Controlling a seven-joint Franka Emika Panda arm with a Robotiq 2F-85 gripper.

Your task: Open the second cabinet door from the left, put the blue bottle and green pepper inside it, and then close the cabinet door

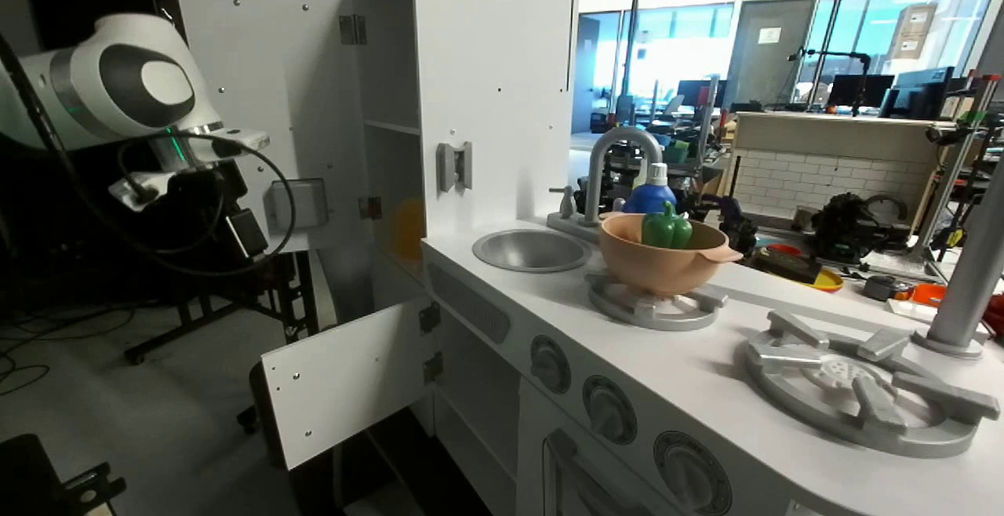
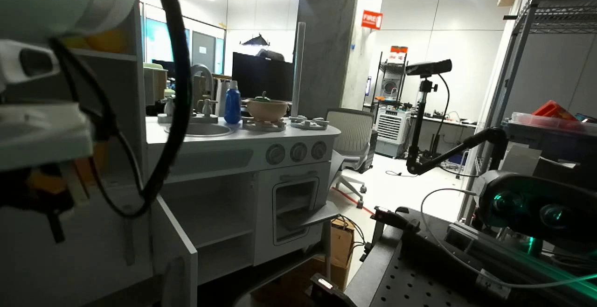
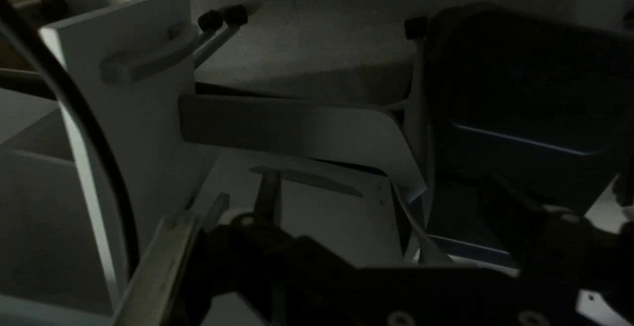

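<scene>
The second cabinet door from the left [image 1: 345, 379] is swung out, its shelf space [image 2: 210, 209] exposed. In the wrist view that door [image 3: 129, 98] rises at the left, curved handle toward me. On the countertop, the blue bottle [image 2: 232, 104] stands upright beside a tan bowl [image 2: 267, 110]. The green pepper [image 1: 667, 227] rests in the bowl; only its top shows in an exterior view [image 2: 262, 98]. My gripper [image 3: 389, 197] has its fingers spread wide and nothing between them. It hangs in front of the cabinets, apart from the bottle and pepper.
A tall upper door [image 1: 267, 92] stands open behind the arm. The sink [image 1: 532, 249], faucet [image 1: 600, 171] and a burner [image 1: 847, 383] occupy the counter. A dark, bulky object [image 3: 520, 93] sits at the right of the wrist view. A cable [image 1: 290, 187] loops around the wrist.
</scene>
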